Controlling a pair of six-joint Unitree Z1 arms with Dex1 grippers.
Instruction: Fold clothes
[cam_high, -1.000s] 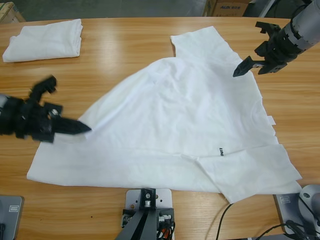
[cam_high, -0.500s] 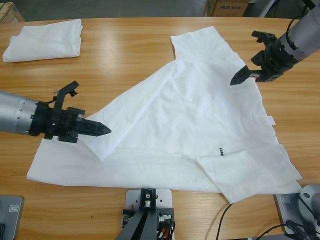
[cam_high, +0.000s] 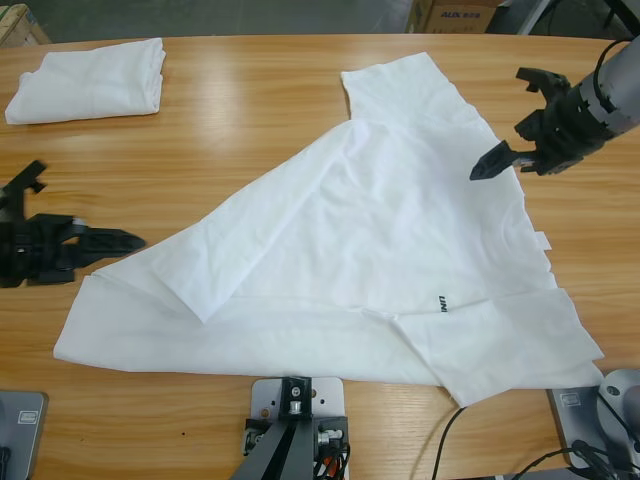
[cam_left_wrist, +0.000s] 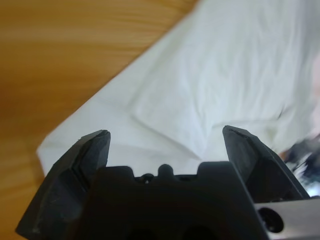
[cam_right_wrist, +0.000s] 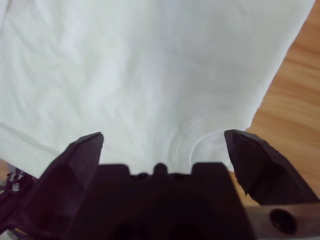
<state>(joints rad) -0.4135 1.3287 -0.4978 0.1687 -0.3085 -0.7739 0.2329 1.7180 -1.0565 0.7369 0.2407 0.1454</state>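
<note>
A large white T-shirt (cam_high: 400, 240) lies spread on the wooden table (cam_high: 250, 110), its left side folded over in a long diagonal flap (cam_high: 240, 240). A tiny dark mark (cam_high: 440, 303) shows near its lower right. My left gripper (cam_high: 85, 205) is open and sits just off the shirt's left edge, over bare wood. In the left wrist view the gripper (cam_left_wrist: 165, 132) faces the shirt (cam_left_wrist: 225, 65) with nothing between its jaws. My right gripper (cam_high: 500, 123) hangs open over the shirt's right shoulder area. In the right wrist view it (cam_right_wrist: 164, 135) looks down on white cloth (cam_right_wrist: 150, 60).
A second white T-shirt (cam_high: 90, 78) lies folded at the table's far left corner. Cardboard boxes (cam_high: 455, 15) stand beyond the far edge. Bare wood lies left of the spread shirt and along the right edge (cam_high: 600, 230).
My left gripper carried the shirt's left edge rightward, let it go and pulled back left, now open. The flap rests on the shirt. My right gripper shifted slightly right.
</note>
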